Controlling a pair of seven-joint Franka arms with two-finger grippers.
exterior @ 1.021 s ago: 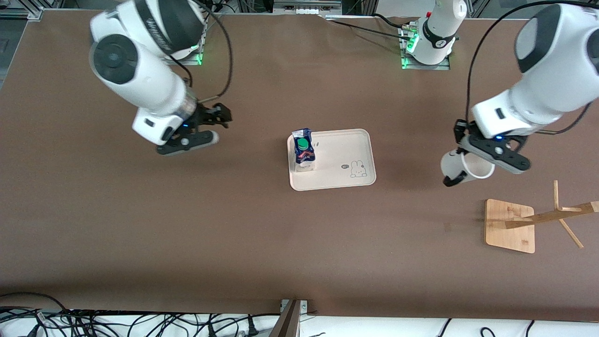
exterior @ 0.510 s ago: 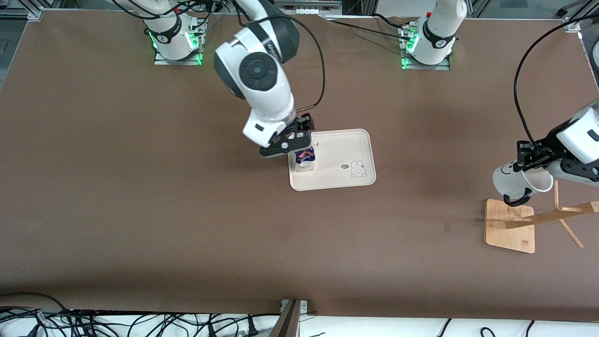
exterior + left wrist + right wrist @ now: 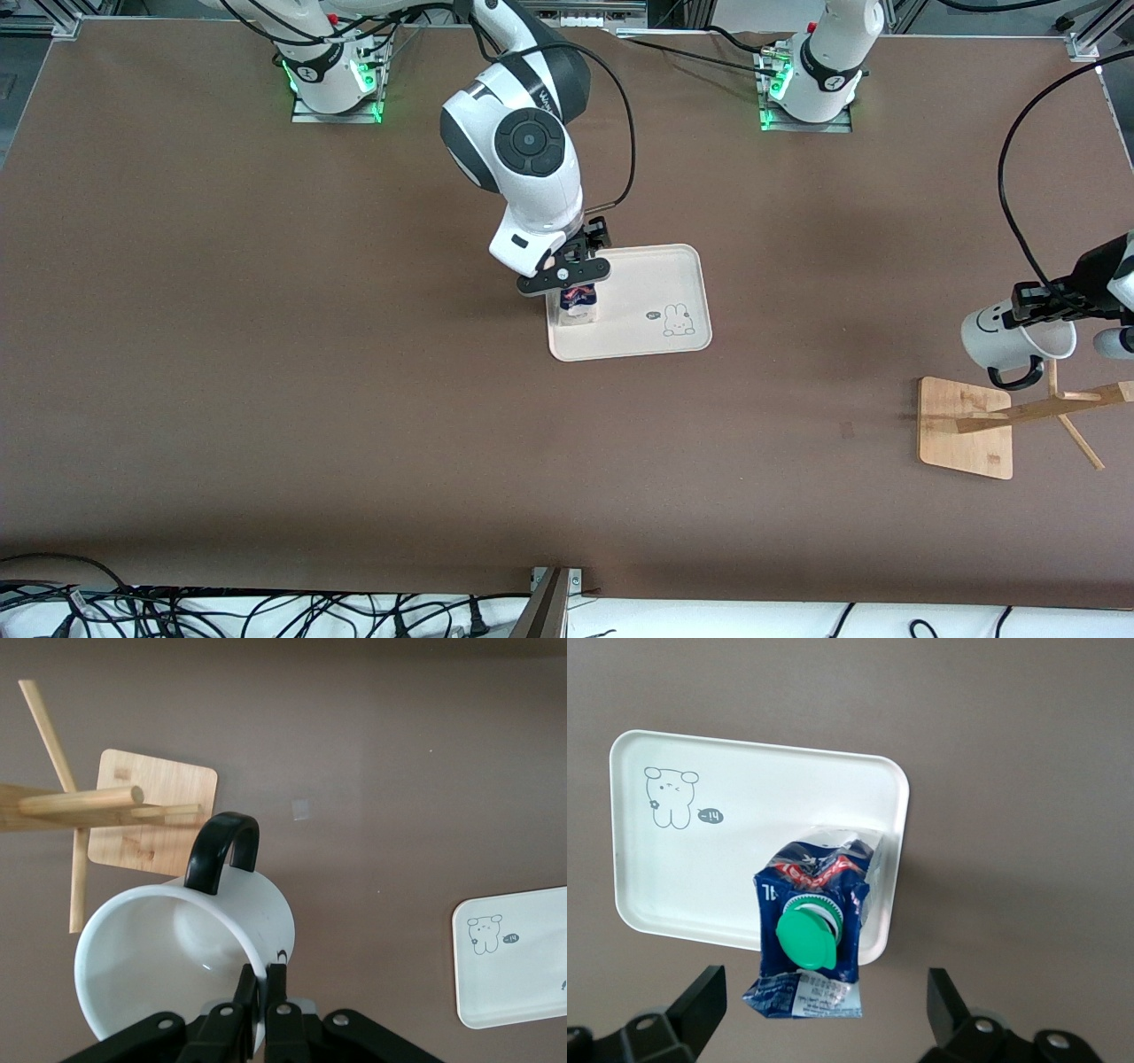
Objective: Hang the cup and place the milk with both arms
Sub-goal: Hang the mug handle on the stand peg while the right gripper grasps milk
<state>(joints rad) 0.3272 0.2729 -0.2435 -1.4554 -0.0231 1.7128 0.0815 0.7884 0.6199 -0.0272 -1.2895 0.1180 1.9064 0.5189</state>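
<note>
Milk [image 3: 580, 301] upright in tray [image 3: 660, 346], cup [image 3: 182, 961] empty

A wide brown surface [image 3: 266, 399] lies under me, evenly lit; along its near edge runs a white strip tangled with black cables [image 3: 221, 611].

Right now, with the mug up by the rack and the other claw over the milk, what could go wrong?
1. The left claw pinches only the mug's thin rim, so the mug could swivel or slip as its handle nears the rack's peg.
2. The milk carton stands at the very edge of the tray; the open right claw above it could tip it off.
3. A bump could topple the rack.
</note>
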